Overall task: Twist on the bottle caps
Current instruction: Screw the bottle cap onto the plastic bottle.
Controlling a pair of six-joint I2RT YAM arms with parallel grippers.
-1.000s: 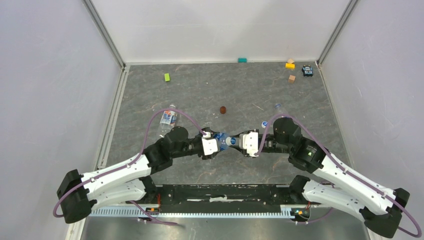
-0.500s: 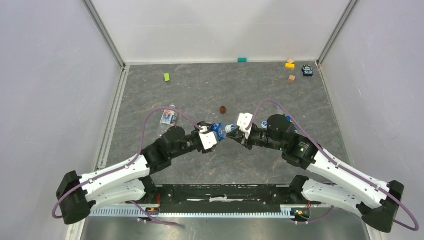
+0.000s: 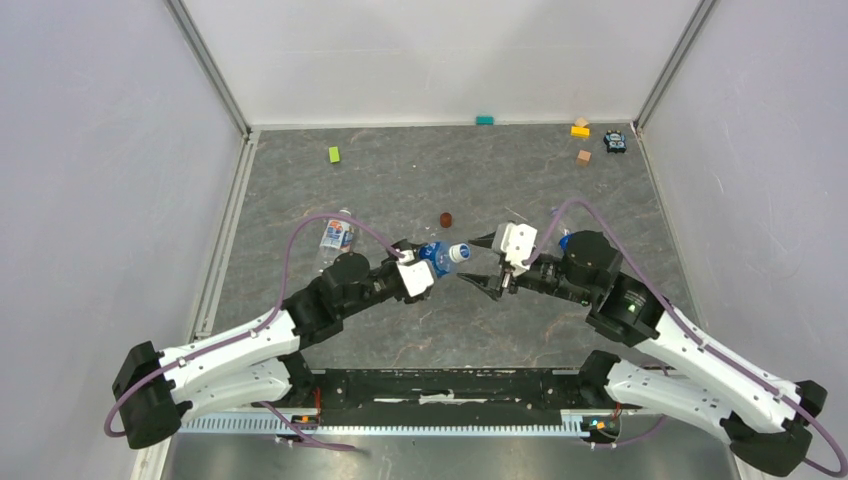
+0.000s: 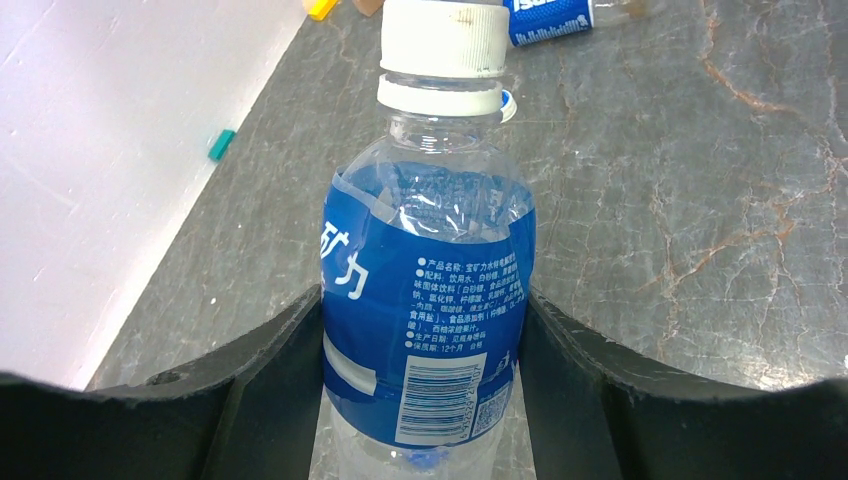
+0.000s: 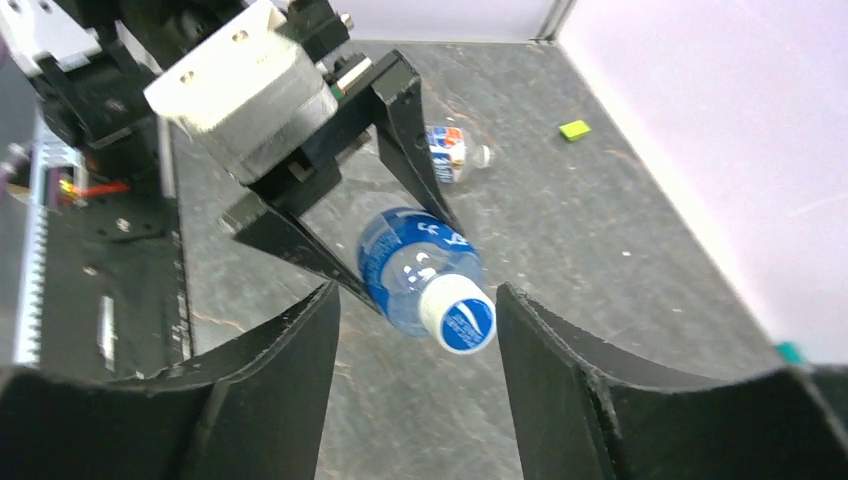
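My left gripper [image 3: 425, 272] [image 4: 422, 298] is shut on a clear bottle [image 3: 434, 260] [image 4: 428, 300] with a blue label, gripping it at the label. It holds the bottle off the table, neck pointing right. A white cap [image 3: 460, 253] [image 4: 443, 38] [image 5: 458, 312] with a blue top sits on the bottle's neck. My right gripper [image 3: 478, 263] [image 5: 415, 290] is open just right of the cap. Its fingers point toward the cap without touching it. A second bottle [image 3: 337, 234] [image 5: 455, 150] lies on the table at the left. A third bottle [image 4: 550, 15] lies beyond, partly behind my right arm.
A dark red-brown disc [image 3: 446, 219] lies just behind the grippers. Toy blocks sit farther back: green [image 3: 334, 154] [image 5: 574, 129], teal [image 3: 485, 120], yellow [image 3: 580, 130], tan [image 3: 583, 157], plus a small black toy [image 3: 615, 142]. White walls close in the grey table [image 3: 420, 180].
My right gripper was shut on the cap and turned its wrist. It has since opened and drawn back to the right. The left gripper has kept its hold and raised the bottle slightly.
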